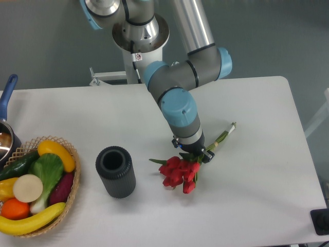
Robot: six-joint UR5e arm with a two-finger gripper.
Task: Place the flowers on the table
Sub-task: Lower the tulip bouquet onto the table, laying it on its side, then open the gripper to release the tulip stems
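Note:
The flowers (178, 174) are a bunch of red tulips with green stems. They lie slanted right of the table's middle, heads toward the front and stem ends (230, 128) toward the back right. The heads look to be on or just above the white table (257, 195). My gripper (199, 154) comes down from above and straddles the stems just behind the heads. Its fingers look closed on the stems, though the wrist hides most of them. The dark grey ribbed vase (115, 171) stands empty and upright to the left of the flowers.
A wicker basket (72, 185) of toy vegetables sits at the front left corner. A pot with a blue handle (6, 98) is at the left edge. The arm's base (139, 36) stands behind the table's back edge. A dark object (321, 221) is at the front right corner.

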